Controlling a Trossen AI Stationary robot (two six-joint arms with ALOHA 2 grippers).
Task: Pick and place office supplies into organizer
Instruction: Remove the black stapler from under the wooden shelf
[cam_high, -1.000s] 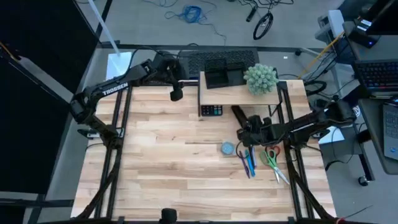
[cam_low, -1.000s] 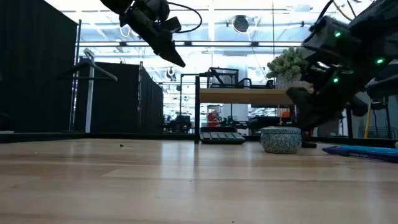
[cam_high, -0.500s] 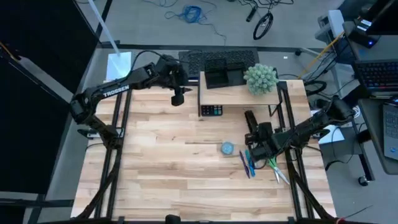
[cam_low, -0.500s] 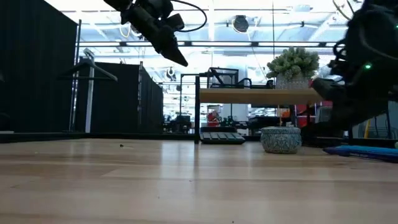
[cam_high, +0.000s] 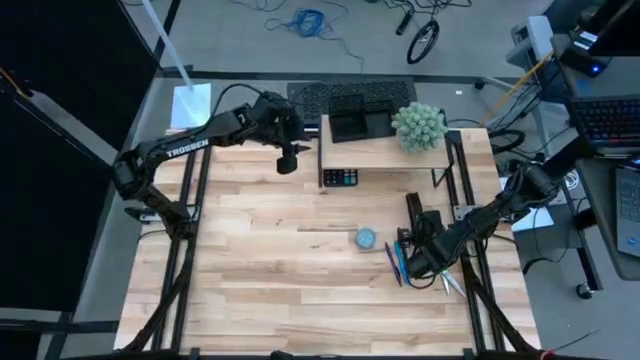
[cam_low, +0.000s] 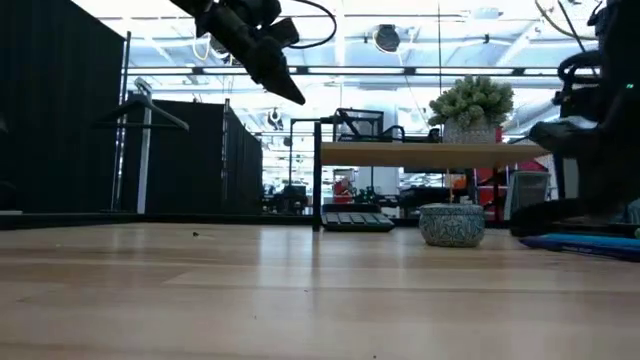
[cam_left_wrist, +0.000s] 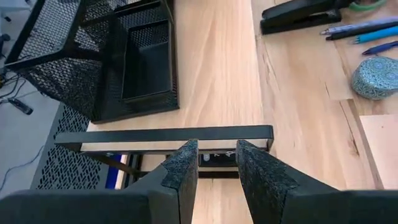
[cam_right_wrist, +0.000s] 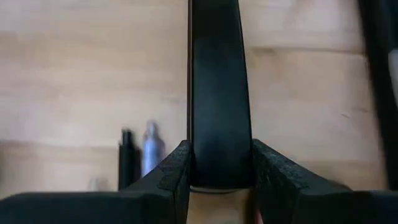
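**Two arms deployed, one loaded; organizer has received nothing visible**

Left arm: the left gripper (cam_high: 286, 160) hangs above the worktop (cam_high: 260, 260), just off the left end of the wooden shelf riser (cam_high: 370, 152). Its fingers (cam_left_wrist: 184, 163) stand narrowly apart with nothing between them. The left wrist view looks across the riser top to the organizer (cam_high: 349, 124), so this arm appears to be waiting at the drop point rather than working.

Centre: the organizer sits on top of the riser, at its left half, with the fuzzy plant ball (cam_high: 418, 127) beside it on the right. The compartment that shows in the left wrist view looks empty. A calculator (cam_high: 340, 178) lies under the riser's front edge.

The supplies lie well apart from the organizer, on the right half of the worktop. The round disc (cam_high: 366, 238) stands alone. To its right the pens (cam_high: 399, 262) lie bunched side by side, touching or nearly so.

Right arm: the right gripper (cam_high: 420, 236) is low over the worktop just beside the pens. Its fingers (cam_right_wrist: 175, 168) are pressed against both sides of a long black bar (cam_high: 412, 207), seemingly a stapler, gripped across its width so its length points toward the riser. Whether it has left the worktop cannot be told.

The scissors (cam_high: 447, 281) lie farthest right, partly covered by that arm.

Judgement: early in the task; a raised carry to the riser is needed.
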